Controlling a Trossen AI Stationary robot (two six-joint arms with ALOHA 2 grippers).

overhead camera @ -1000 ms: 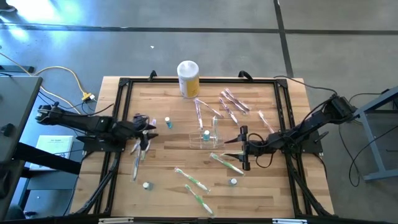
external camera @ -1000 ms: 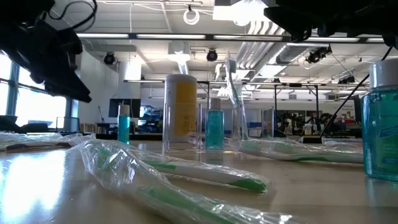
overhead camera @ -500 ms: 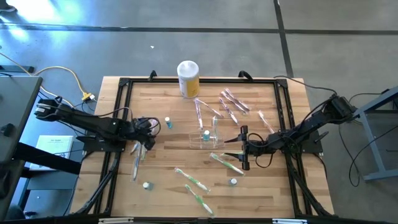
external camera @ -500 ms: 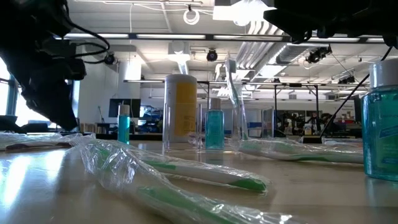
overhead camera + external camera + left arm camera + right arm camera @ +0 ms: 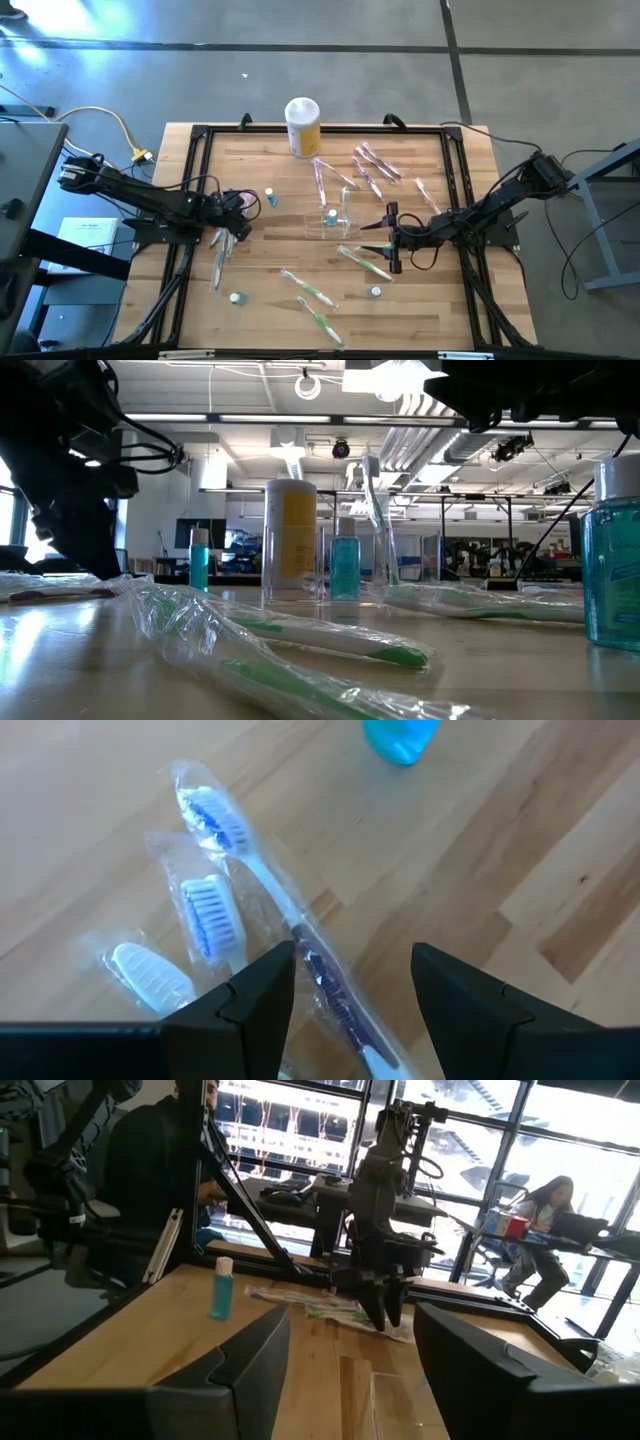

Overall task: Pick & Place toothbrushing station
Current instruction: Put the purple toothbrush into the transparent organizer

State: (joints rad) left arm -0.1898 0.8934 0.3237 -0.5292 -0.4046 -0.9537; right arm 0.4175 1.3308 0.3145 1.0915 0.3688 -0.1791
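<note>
The toothbrushing station (image 5: 343, 229), a see-through holder with a small blue bottle and an upright brush in it, stands on the table's middle. My right gripper (image 5: 388, 238) (image 5: 350, 1380) is open and level just right of it, touching nothing. My left gripper (image 5: 240, 205) (image 5: 355, 1010) is open and tipped down over a bunch of wrapped toothbrushes (image 5: 222, 250) at the table's left. In the left wrist view its fingers stand on either side of a wrapped blue-bristled toothbrush (image 5: 270, 885) that lies flat on the wood.
A yellow canister with a white lid (image 5: 302, 125) stands at the far edge. Small blue bottles (image 5: 270, 198) (image 5: 236, 297) (image 5: 375, 292) and wrapped green (image 5: 310, 292) and pink toothbrushes (image 5: 372, 165) lie scattered. A black frame (image 5: 195, 180) rims the table. People sit beyond the table (image 5: 545, 1220).
My left gripper has come down toward the wrapped toothbrushes at the table's left, tipping further downward and rolling about its own line. Its fingers have stayed open. My right gripper has kept still.
</note>
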